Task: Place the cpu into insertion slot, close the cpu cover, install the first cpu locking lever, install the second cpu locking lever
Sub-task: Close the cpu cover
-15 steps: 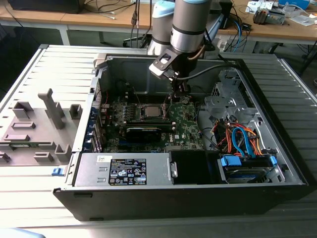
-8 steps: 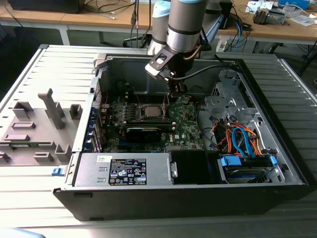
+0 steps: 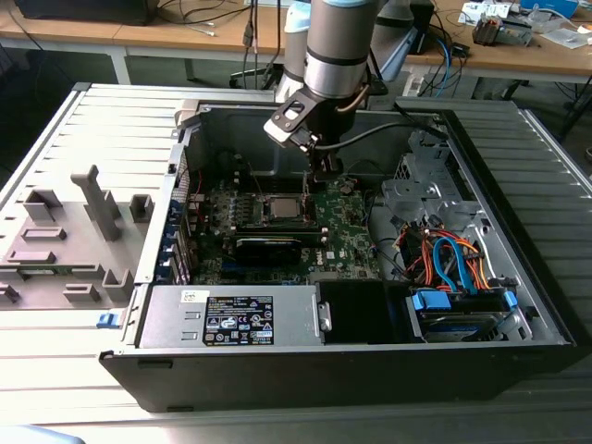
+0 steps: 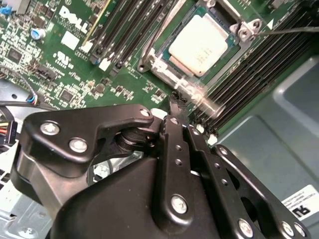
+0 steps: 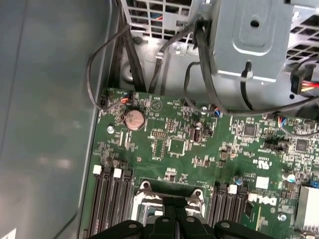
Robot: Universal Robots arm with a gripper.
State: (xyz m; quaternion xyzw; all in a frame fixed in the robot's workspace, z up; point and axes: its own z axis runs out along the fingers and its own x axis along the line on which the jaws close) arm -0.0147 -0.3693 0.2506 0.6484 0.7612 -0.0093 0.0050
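Clenched and holding nothing that I can see, the black end effector (image 4: 174,104) hangs tip-down from the single arm, its two fingers (image 4: 170,149) pressed together into a narrow point. It sits inside an open computer case (image 3: 370,375), a big box of dark metal lying on its side on a ridged grey counter (image 3: 55,351).

A green circuit board (image 4: 134,79) covers the case floor, matte and thick with small parts. Rows of long black memory slots (image 4: 124,35) flank its middle.

The insertion slot (image 4: 160,67), a square socket with a silver metal rim, lies just beside the fingertip point. In the exterior view it lies toward the exterior view's left of the end effector and slightly nearer the camera.

The cpu (image 4: 201,42) is seated flat in that slot. It is a small square chip with a smooth, pale silvery top and a thin green edge, so it has no long axis. I cannot tell whether the cpu cover is fully down over it.

A thin, straight wire lever (image 4: 289,30) runs away from one socket corner.
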